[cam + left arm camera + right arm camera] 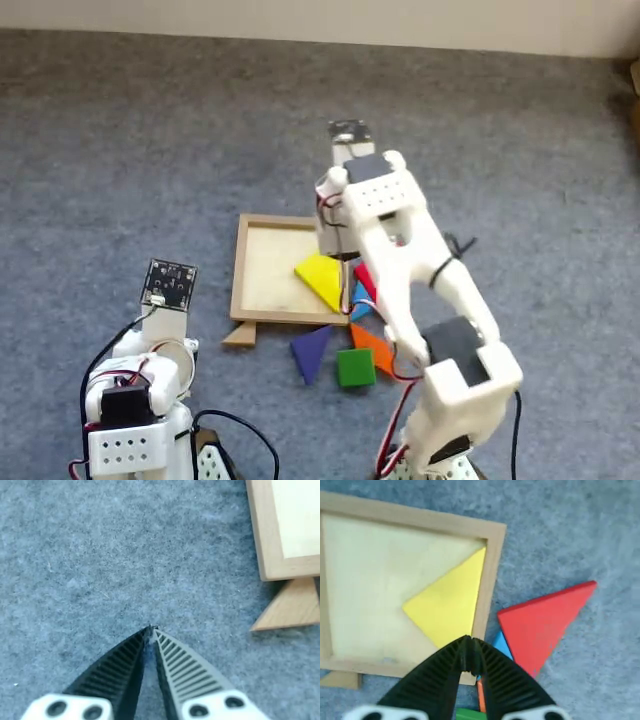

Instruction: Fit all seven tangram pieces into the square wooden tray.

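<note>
Judging by the layout, the job is barely begun; the grey worktop (120, 150) carries the tray (243, 270), its floor mostly bare; the right hand (469, 645), pressed together and gripping nothing, hangs over the tray's rim; the left hand (151, 630), likewise pressed together and empty, sits over bare worktop near the tray's corner; only the yellow triangle (447, 602) lies inside, against one wall; six pieces remain outside: the red triangle (542, 622) just beside the rim, the purple triangle (311, 350), orange piece (372, 345), green square (356, 367), wood triangle (287, 610) against the tray's outer edge, and blue piece (501, 647), mostly hidden.
</note>
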